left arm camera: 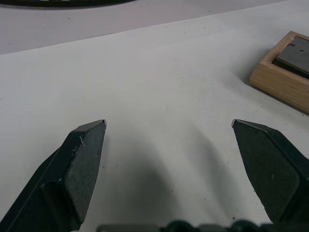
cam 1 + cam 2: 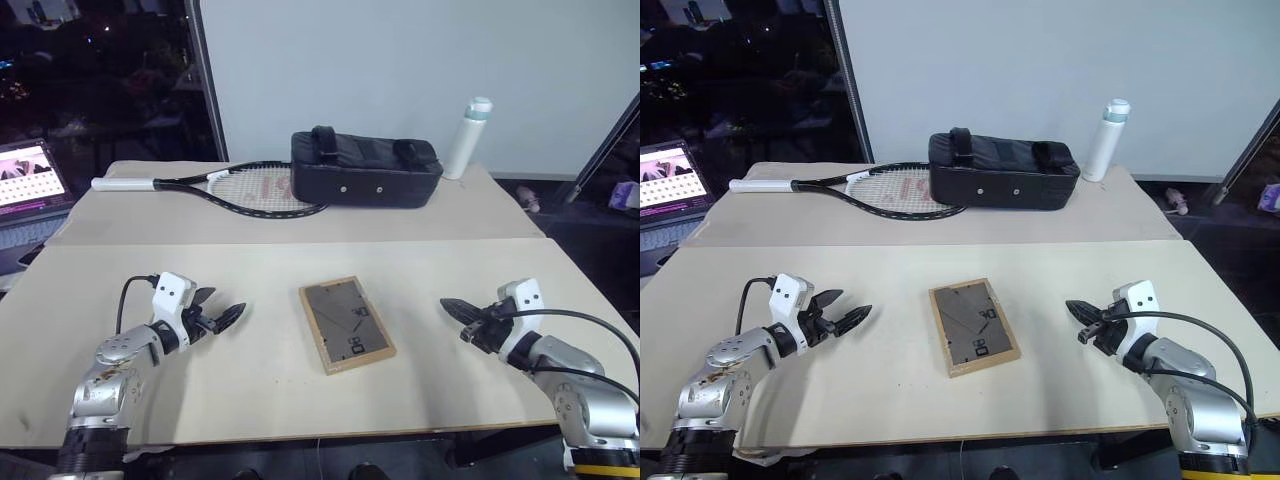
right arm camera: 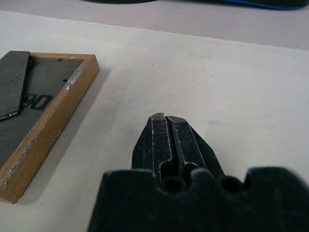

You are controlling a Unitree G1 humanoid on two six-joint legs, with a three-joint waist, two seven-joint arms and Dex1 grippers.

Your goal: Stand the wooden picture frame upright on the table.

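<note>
Your picture frame [image 2: 346,325] lies flat and face down in the middle of the near table [image 2: 270,400] panel, dark back and folded stand up, so you are at the reach step with nothing lifted yet. Your left gripper [image 2: 226,316] sits to its left with fingers spread wide and empty, your right gripper [image 2: 452,306] to its right with fingers pressed together, both apart from the frame. Next, you likely need to release the right fingers and bring both in to the frame's side edges, then tip it up.

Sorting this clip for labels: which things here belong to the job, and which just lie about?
Job:
- small light-wood picture frame, lying back-up
- large beige table
- left gripper, open
- right gripper, shut

Lying about:
- black tennis racket
- black bag
- white bottle
- laptop
</note>
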